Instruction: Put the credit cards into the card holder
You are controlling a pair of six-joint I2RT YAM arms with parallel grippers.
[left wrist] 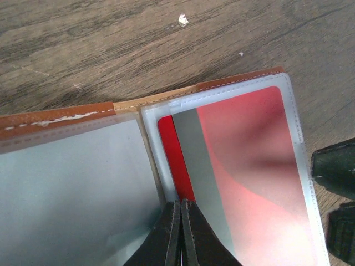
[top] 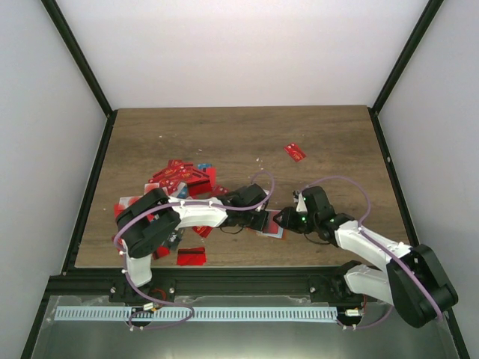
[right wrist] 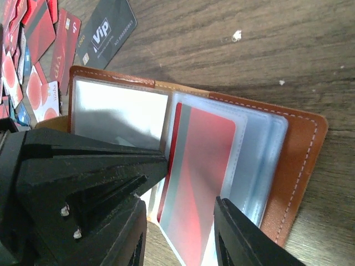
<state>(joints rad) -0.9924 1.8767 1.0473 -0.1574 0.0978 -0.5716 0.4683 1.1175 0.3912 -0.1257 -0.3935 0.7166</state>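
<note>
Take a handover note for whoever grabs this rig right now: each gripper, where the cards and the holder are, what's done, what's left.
Left gripper: shut, tips at the edge of the red card beside the holder's fold. Whether it pinches anything is unclear.
Right gripper: open, fingers either side of that card's clear sleeve.
Card holder: lying open on the table, between the two grippers.
Done: one red card is inside a sleeve.
Left: the pile of loose cards on the table's left side, a lone red card farther back, another red card near the front edge.
</note>
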